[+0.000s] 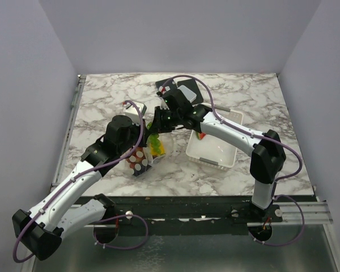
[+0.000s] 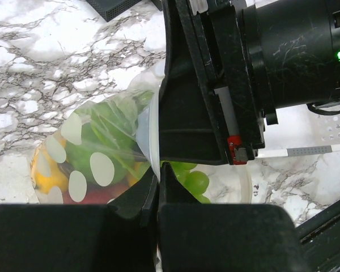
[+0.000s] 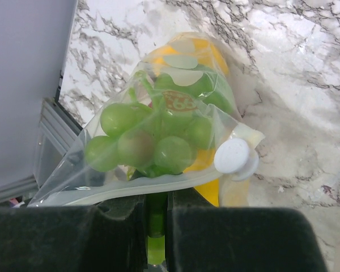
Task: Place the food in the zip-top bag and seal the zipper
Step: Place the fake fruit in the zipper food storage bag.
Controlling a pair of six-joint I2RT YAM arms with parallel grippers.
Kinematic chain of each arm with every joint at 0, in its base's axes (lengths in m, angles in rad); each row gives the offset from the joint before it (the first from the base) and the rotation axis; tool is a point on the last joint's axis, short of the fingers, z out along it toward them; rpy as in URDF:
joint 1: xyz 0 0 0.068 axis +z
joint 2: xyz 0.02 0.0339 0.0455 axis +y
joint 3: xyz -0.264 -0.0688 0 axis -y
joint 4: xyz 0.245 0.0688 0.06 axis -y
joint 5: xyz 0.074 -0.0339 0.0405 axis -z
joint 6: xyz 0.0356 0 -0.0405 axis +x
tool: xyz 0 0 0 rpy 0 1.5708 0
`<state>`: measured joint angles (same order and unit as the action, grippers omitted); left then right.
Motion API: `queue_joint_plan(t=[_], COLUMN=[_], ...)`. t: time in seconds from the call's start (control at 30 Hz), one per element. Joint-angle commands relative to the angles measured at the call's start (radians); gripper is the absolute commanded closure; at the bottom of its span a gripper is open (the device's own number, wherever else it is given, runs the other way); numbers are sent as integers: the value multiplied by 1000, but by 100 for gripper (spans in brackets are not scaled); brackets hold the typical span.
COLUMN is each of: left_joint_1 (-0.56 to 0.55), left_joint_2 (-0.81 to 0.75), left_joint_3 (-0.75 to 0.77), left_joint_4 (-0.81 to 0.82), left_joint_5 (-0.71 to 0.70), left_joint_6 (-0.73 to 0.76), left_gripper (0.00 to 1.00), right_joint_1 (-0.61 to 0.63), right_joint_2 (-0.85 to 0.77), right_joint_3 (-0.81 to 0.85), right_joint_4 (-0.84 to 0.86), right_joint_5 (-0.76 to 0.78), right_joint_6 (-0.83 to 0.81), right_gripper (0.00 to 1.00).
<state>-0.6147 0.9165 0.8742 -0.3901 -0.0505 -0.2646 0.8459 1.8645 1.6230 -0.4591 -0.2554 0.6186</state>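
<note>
The zip-top bag (image 1: 147, 153), clear with white dots, hangs between both grippers near the table's middle. In the left wrist view the bag (image 2: 96, 147) holds a yellow piece, green and red food, and green grapes (image 2: 195, 180). My left gripper (image 2: 157, 170) is shut on the bag's pale zipper strip (image 2: 149, 133), right below the right gripper's black body. In the right wrist view the grapes (image 3: 153, 141) fill the bag behind the zipper (image 3: 113, 191). My right gripper (image 3: 157, 199) is pinched on a green stem of the grapes at the bag's mouth. From above, the left gripper (image 1: 146, 136) and right gripper (image 1: 158, 126) almost touch.
A white rectangular basket (image 1: 233, 122) stands right of the bag, under the right forearm, with a red piece at its left side. Black flat items (image 1: 190, 90) lie at the back. The table's left edge rail (image 3: 56, 133) is well to the left of the bag.
</note>
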Motion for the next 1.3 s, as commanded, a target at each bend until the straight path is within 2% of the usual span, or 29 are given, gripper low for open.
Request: queue_joint_plan(t=[0.0,0.27,0.5,0.6,1.03,1.27], left_joint_1=[-2,-2,-2,-3,-2,-2], left_joint_2=[-1,-4,-7,-7,-6,1], left_joint_3=[-6,-6,-7,-7,-7,-7], left_joint_4=[36,37,34,35,34,33], left_joint_5=[33,13,-6,-7,-23,-20], left_joint_6=[-6,-5,-4,-4,-1,0], left_gripper=[100,100,100,100,100,100], right_joint_1=[29,80,84,84,84,84], right_joint_2=[23,30,-55,-99,-253,-227], right_joint_3=[-11,-45,-143,-172,-242,-252], right_joint_4=[125,166,204,206,123,166], right_joint_5=[29,42,79,99,197,133], right_joint_6=[57,72,60,48,-15,-4], right_gripper=[96,88,61,54,48,47])
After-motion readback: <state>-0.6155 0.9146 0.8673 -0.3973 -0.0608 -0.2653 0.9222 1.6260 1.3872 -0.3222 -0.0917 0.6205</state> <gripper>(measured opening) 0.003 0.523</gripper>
